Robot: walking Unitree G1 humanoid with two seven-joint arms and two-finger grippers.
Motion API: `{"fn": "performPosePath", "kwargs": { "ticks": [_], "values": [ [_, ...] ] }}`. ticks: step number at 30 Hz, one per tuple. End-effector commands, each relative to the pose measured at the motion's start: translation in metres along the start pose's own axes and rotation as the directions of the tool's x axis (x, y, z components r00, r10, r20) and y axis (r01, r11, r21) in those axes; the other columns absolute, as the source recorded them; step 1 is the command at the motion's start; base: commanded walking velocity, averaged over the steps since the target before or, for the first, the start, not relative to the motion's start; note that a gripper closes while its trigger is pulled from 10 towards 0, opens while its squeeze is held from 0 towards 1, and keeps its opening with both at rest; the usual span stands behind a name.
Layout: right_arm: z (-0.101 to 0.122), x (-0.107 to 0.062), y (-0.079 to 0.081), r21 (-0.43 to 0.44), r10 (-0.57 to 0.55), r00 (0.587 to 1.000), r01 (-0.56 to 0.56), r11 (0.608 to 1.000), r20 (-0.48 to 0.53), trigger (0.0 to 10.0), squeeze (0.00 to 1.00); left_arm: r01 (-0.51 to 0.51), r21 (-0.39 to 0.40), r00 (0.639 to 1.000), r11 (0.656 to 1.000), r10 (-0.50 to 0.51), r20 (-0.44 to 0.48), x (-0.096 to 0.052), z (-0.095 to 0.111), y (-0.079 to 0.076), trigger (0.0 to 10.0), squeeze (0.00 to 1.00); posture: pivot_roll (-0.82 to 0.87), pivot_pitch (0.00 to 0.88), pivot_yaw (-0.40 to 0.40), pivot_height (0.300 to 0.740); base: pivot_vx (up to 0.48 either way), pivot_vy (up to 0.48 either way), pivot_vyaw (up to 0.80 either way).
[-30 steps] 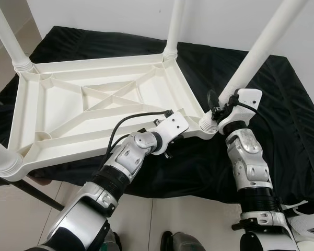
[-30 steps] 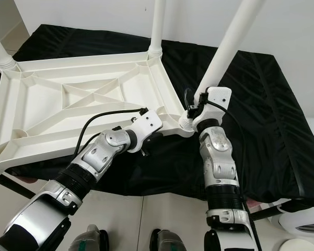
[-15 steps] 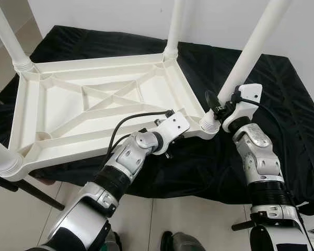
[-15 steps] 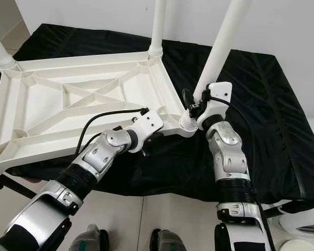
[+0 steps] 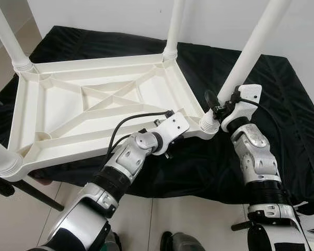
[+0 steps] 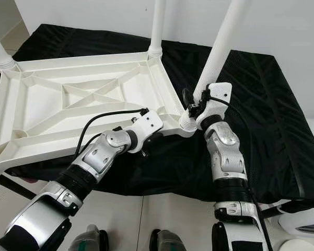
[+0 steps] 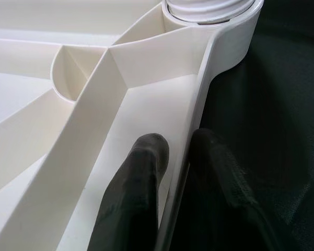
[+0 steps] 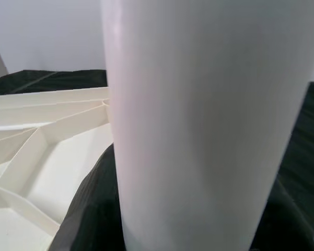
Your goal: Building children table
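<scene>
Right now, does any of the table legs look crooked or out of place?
No. The near right leg, held by the right tool, stands about square in its corner socket. The far leg stands straight. The left tool pinches the rim beside that socket.

Right tool [image 5: 218, 104] grips leg [image 5: 251, 49] of upturned table [image 5: 94, 104]

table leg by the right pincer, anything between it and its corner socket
Nothing visible: the table leg already sits in the corner socket of the upside-down table top. The right pincer grips the leg; the left pincer pinches the rim.
</scene>
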State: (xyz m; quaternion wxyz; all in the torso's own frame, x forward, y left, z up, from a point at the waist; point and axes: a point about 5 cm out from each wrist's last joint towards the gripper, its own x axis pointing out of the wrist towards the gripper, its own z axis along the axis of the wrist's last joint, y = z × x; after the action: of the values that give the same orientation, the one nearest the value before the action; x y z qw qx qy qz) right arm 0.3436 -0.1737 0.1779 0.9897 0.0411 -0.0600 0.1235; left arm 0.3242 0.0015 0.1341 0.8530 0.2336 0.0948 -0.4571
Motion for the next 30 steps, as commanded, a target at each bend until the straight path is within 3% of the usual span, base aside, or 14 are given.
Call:
{"fn": "performPosePath", "kwargs": {
  "ticks": [1,8,19,30],
  "values": [
    [-0.035,-0.006,0.006,0.041,0.008,0.988,-0.002,0.999,-0.153,10.0,0.00,-0.004,0.047,0.999,0.999,0.002,0.041,0.001,0.013,-0.004,10.0,0.00,0.02,0.056,-0.032,0.740,0.000,0.000,0.00],
    [-0.038,-0.013,0.010,-0.067,0.022,0.992,-0.031,0.997,-0.124,10.0,0.00,-0.012,0.045,0.999,0.999,0.011,0.042,0.000,0.013,-0.003,10.0,0.00,0.02,0.063,-0.038,0.740,0.000,0.000,0.00],
    [-0.045,-0.020,0.016,-0.056,0.034,0.989,-0.042,0.998,-0.142,10.0,0.00,-0.015,0.044,0.999,0.999,0.013,0.043,0.000,0.014,-0.002,10.0,0.00,0.02,0.065,-0.037,0.740,0.000,0.000,0.00],
    [-0.049,-0.018,0.012,-0.017,-0.052,0.988,0.050,0.999,-0.147,10.0,0.00,-0.012,0.046,0.999,0.999,0.010,0.043,0.000,0.014,-0.003,10.0,0.00,0.02,0.068,-0.035,0.740,0.000,0.000,0.00]
  ]
}}
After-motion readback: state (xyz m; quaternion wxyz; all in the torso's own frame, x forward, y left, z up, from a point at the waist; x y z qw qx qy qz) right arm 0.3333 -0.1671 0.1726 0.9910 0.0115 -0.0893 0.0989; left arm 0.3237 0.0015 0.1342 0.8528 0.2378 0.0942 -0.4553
